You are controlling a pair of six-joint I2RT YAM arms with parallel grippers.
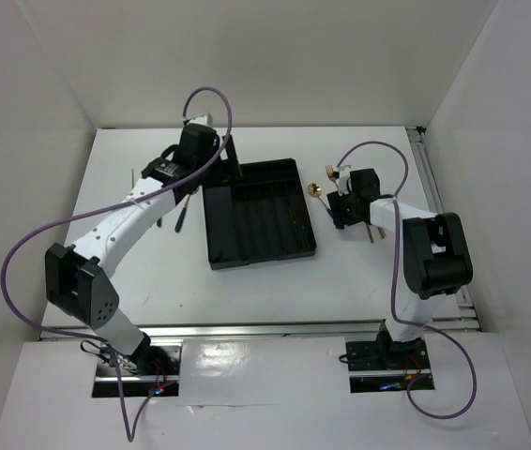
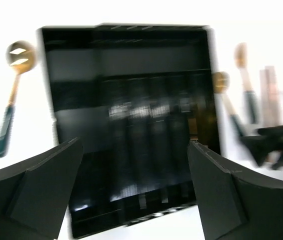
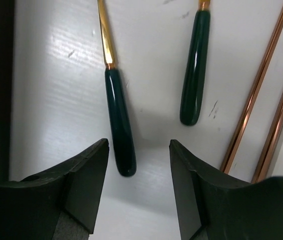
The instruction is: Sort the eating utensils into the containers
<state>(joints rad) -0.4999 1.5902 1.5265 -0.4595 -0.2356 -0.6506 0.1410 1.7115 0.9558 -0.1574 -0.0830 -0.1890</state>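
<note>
White tabletop (image 1: 265, 291), few small dark scuffs. Plain white enclosure walls (image 1: 275, 56) at 9, 12, 3 o'clock. Silver rail (image 1: 265, 329) along 6 o'clock edge; second rail (image 1: 432, 178) at 3 o'clock.

Bright, even overhead light washes the white table (image 1: 247, 291) almost blank, leaving only faint, soft shadows. The left wrist view is smeared with blur: the black tray (image 2: 81, 65) and a gold spoon (image 2: 16, 56) lose their edges. The right wrist view is sharp, with long highlights on two green handles (image 3: 120, 120).

Motion blur smears the black tray (image 2: 76, 65) and spoon (image 2: 12, 95).
</note>
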